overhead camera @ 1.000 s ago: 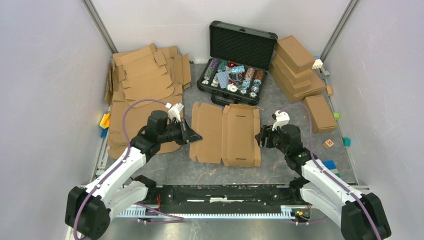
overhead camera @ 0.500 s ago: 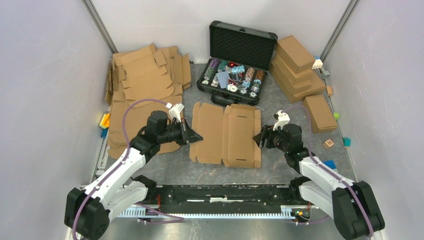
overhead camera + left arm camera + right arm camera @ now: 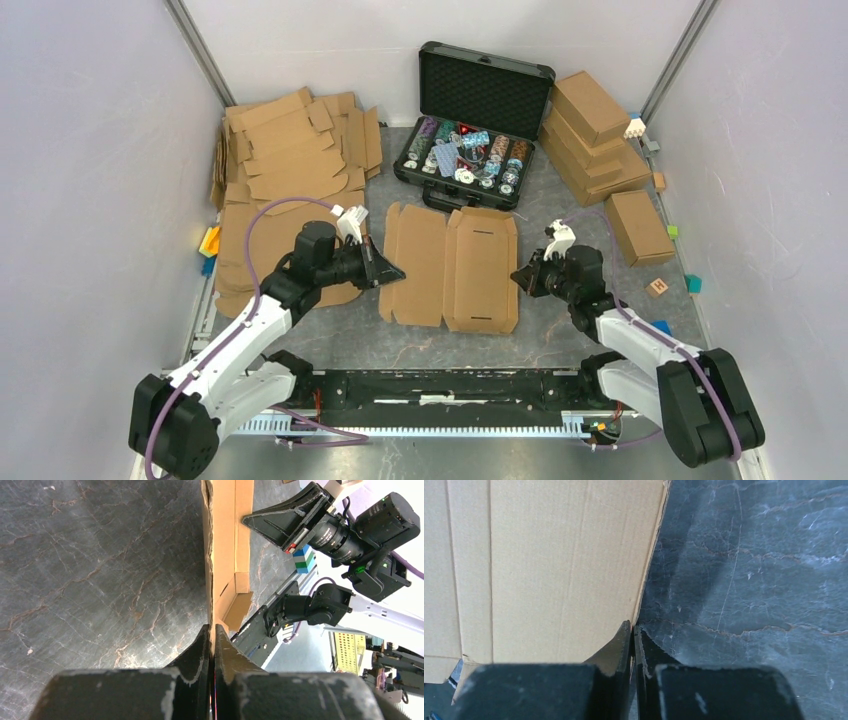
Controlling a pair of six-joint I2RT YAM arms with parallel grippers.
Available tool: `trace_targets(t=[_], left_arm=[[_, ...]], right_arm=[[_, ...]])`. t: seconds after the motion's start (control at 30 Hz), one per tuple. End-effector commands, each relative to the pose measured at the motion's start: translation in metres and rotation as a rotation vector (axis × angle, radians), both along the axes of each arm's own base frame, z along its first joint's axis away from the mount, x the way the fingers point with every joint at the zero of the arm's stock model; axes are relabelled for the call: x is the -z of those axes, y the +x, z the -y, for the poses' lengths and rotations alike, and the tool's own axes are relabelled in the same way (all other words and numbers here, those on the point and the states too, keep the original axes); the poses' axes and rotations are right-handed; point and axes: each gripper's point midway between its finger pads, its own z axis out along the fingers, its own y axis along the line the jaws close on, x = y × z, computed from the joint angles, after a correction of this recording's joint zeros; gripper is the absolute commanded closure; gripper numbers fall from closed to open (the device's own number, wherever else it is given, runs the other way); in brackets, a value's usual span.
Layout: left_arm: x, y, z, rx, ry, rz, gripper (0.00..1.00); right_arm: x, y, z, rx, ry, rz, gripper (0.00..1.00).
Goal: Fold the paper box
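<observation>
Paper box (image 3: 455, 268) unfolded on table (image 3: 420, 340), btwn both arms. Top cam: L gripper (image 3: 397, 272) at its left edge, R gripper (image 3: 518, 279) at its right. L wrist cam only: jaws clamped on cardboard edge. R wrist cam: jaws together, tips at edge, grip unclear.

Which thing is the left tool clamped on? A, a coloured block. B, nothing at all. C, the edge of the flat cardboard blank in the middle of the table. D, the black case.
C: in the left wrist view the left tool is shut with the edge of the paper box pinched between its fingers.
</observation>
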Motion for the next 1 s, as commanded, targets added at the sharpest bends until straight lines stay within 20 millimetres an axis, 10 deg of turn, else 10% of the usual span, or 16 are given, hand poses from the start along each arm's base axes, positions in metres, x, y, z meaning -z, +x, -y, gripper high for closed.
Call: trace_targets(t=[0.0,0.33,0.53,0.8,0.97], left_arm=[[-0.021,0.016,0.006,-0.012,-0.042,0.136,0.94],[-0.034,0.03,0.027,0.025,-0.07,0.277,0.91],[-0.024,0.03,0.034,0.067,-0.121,0.443,0.63],[0.021,0.045,0.021,0.018,0.042,0.388,0.51],[0.012,0.038,0.019,0.04,0.031,0.453,0.57]], right_arm=[[-0.032,0.018,0.0,0.004,-0.007,0.127,0.94],[-0.07,0.032,0.001,0.079,-0.045,0.307,0.96],[-0.094,0.029,0.0,0.088,0.006,0.462,0.95],[-0.084,0.02,0.006,0.092,-0.021,0.541,0.94],[-0.079,0.016,0.009,0.102,-0.03,0.556,0.84]])
